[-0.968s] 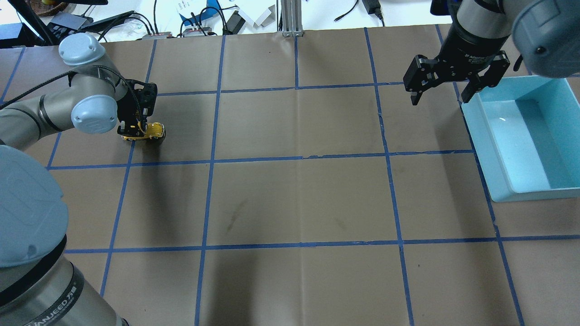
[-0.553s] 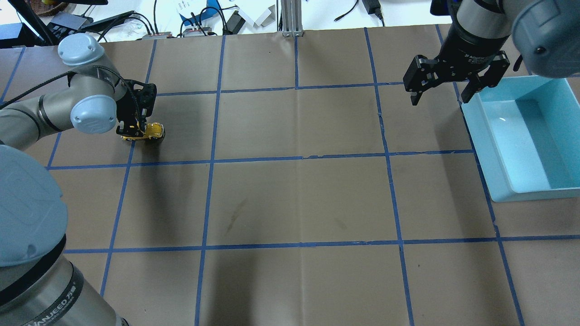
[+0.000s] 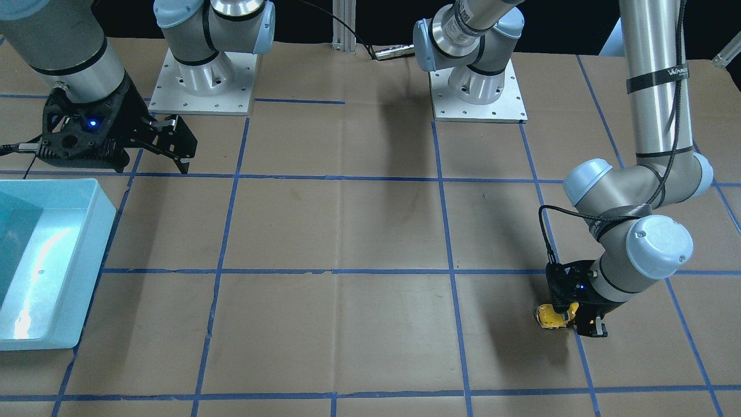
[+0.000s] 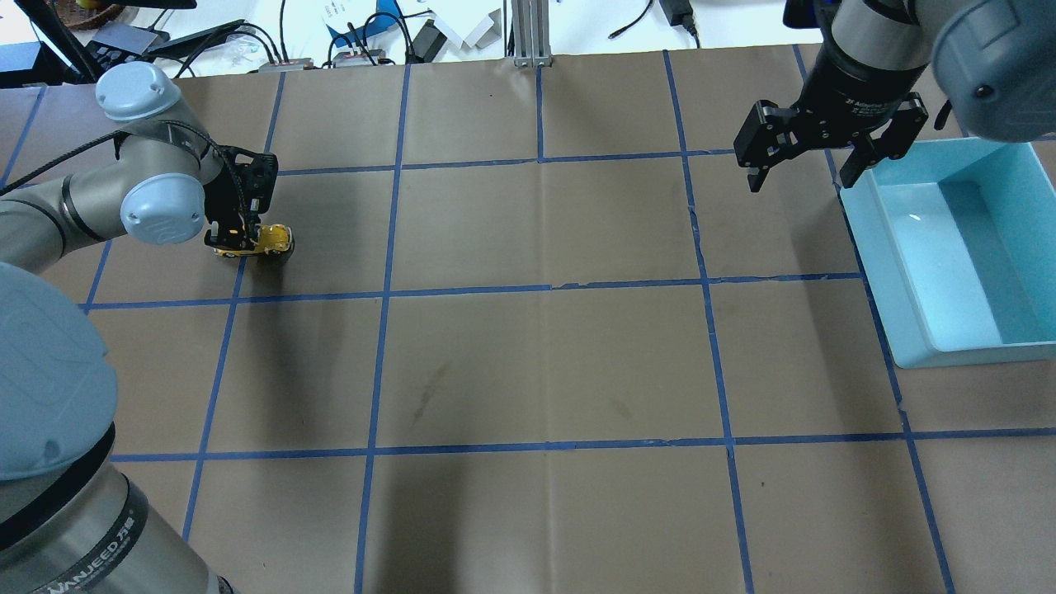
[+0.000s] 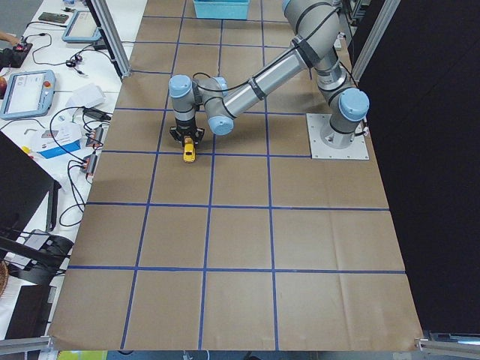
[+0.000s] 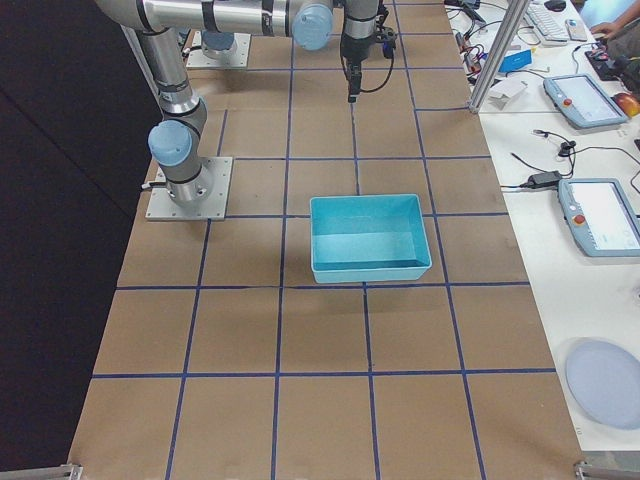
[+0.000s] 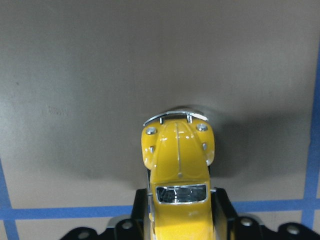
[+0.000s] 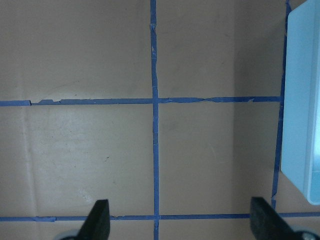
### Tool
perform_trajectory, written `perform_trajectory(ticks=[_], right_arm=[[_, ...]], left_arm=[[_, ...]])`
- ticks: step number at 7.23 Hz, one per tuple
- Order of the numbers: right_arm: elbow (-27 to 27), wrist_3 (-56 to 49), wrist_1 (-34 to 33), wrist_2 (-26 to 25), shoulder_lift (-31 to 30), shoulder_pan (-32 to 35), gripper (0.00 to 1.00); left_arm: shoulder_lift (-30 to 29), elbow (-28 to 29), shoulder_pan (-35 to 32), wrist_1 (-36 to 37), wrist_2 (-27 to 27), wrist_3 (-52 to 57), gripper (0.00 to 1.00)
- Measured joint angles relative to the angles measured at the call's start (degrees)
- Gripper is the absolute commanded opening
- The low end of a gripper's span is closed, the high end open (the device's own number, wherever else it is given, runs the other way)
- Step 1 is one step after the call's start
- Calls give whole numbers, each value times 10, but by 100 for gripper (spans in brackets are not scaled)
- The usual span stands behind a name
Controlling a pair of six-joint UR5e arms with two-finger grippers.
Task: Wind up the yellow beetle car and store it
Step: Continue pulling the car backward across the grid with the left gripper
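Note:
The yellow beetle car (image 4: 272, 241) sits on the brown table at the far left, near a blue tape line. My left gripper (image 4: 235, 240) is shut on its rear half. In the left wrist view the car (image 7: 178, 165) points away from the camera, its bonnet and silver bumper free, its sides pinched between the fingers (image 7: 222, 212). It also shows in the front-facing view (image 3: 551, 316) and the left side view (image 5: 189, 152). My right gripper (image 4: 804, 173) is open and empty, raised beside the light blue bin (image 4: 907, 280).
The light blue bin (image 6: 370, 268) is empty and stands at the table's right side. Blue tape lines split the brown table into squares. Cables, tablets and boxes lie beyond the table's far edge (image 4: 346, 41).
My left gripper has slid the car a little to the left along the table. The right arm has not moved.

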Motion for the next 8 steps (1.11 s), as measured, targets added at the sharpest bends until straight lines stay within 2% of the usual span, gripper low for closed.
perform_trajectory(ticks=[8], right_arm=[[0,0,-1,0,0,0,100]], left_arm=[[-2,1,14,0,0,21,0]])
